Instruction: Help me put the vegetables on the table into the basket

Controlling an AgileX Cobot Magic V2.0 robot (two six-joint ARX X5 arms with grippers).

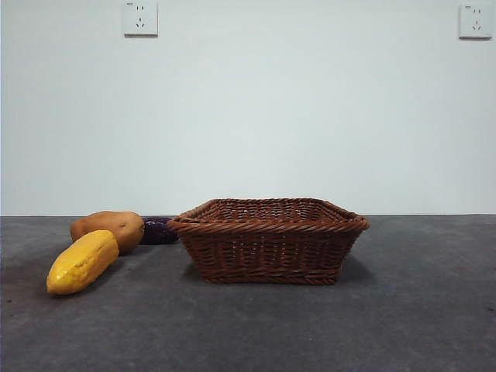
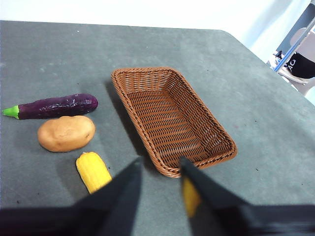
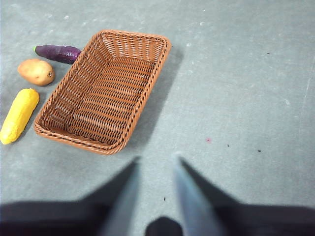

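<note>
While both arms wait above table (image 1: 434, 310) | wicker basket (image 1: 268, 242) centre, nothing in it | left of it: corn cob (image 1: 82, 261) nearest, tuber (image 1: 108, 228) behind, eggplant (image 1: 158, 230) farthest | L gripper (image 2: 158, 169) & R gripper (image 3: 155, 164) jaws spread, holding nothing

Left hand (image 2: 158, 169) and right hand (image 3: 155, 167) hover, jaws parted, empty.

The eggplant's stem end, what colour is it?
Bright green, on the dark purple eggplant; the left wrist view shows it best.

Plain pale wall (image 1: 310, 116) with two white sockets (image 1: 140, 17) up high.
</note>
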